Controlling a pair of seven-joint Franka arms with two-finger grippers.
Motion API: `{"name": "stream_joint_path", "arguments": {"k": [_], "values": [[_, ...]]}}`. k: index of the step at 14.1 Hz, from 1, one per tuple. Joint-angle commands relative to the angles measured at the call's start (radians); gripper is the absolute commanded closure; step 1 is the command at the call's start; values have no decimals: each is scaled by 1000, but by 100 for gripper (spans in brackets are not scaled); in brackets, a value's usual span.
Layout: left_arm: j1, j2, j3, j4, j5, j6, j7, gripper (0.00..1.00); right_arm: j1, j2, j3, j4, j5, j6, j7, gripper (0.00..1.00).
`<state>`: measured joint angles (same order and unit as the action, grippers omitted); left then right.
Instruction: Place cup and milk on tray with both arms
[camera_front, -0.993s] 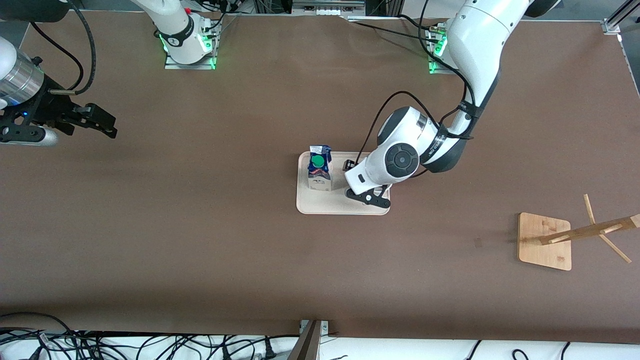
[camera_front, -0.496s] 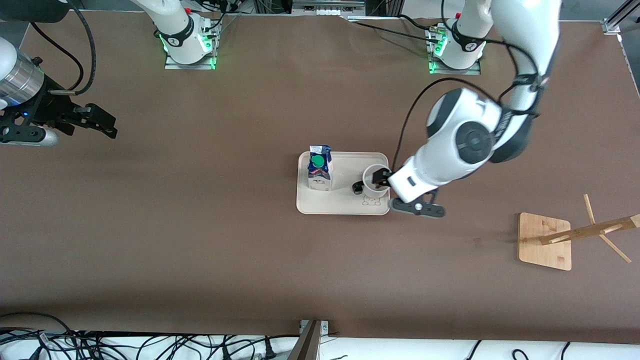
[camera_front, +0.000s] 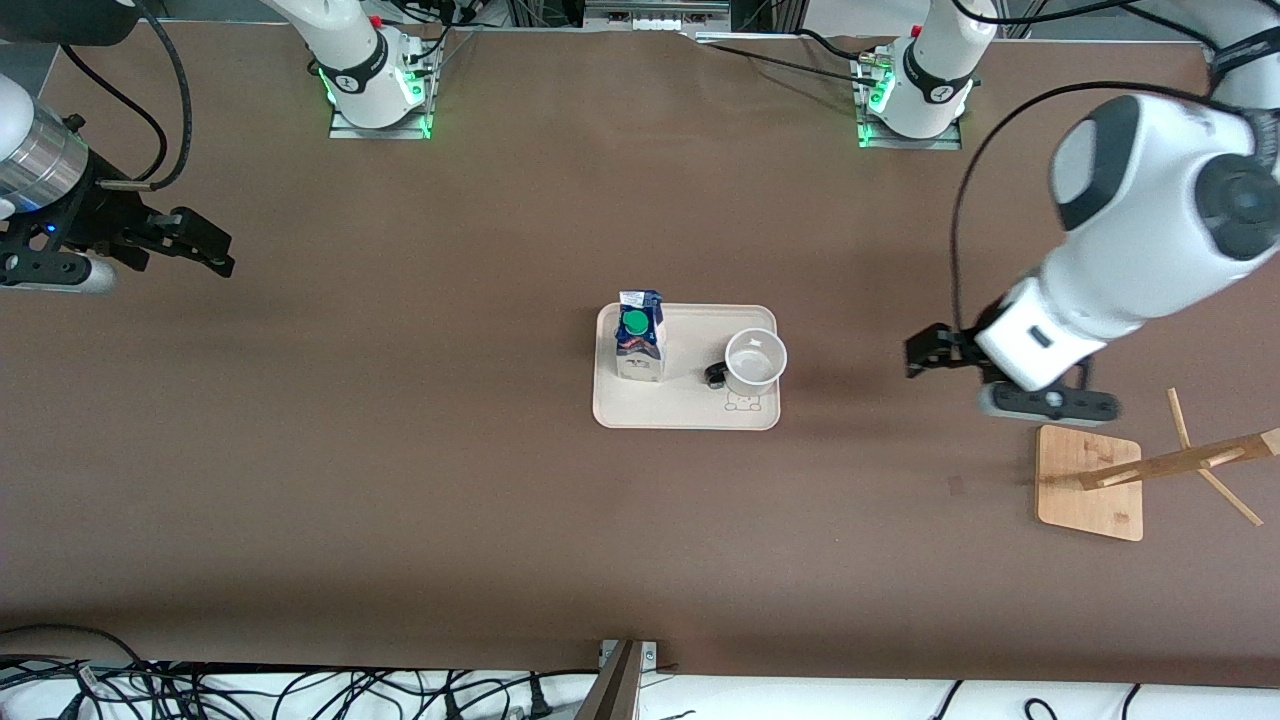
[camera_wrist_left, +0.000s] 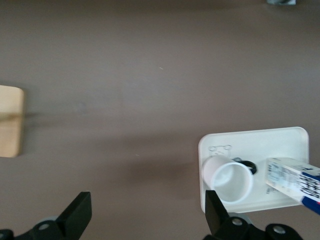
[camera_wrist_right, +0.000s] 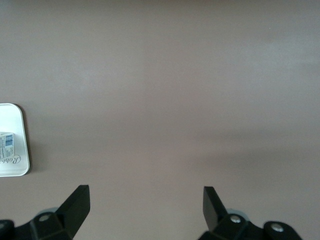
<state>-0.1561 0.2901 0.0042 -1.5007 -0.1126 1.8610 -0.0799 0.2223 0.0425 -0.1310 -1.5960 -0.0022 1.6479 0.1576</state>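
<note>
A cream tray (camera_front: 690, 415) (with a faint outlined bunny drawing) on a plain brown table (camera_front: 400, 450). A dark blue and white milk carton (camera_front: 640, 345) with a green cap. A white cup (camera_front: 755, 362) with a black handle. A pale wooden rack (camera_front: 1090, 482).

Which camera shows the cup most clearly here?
The front view: the cup stands whole and upright on the tray, handle toward the milk. The left wrist view shows it too, lower in frame. The right wrist view misses it.
</note>
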Motion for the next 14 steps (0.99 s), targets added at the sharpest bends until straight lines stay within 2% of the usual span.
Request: {"name": "stream_joint_path", "arguments": {"k": [1, 4, 10, 14], "values": [[25, -75, 55, -27, 19, -13, 46, 0, -8, 2, 5, 10, -4, -2, 0, 0], [90, -127, 63, -38, 27, -107, 46, 0, -9, 2, 5, 10, -4, -2, 0, 0], [87, -196, 80, -52, 13, -229, 54, 0, -8, 2, 4, 10, -4, -3, 0, 0], [92, -187, 120, -55, 28, -226, 248, 0, -8, 2, 5, 10, -4, 0, 0, 0]]}}
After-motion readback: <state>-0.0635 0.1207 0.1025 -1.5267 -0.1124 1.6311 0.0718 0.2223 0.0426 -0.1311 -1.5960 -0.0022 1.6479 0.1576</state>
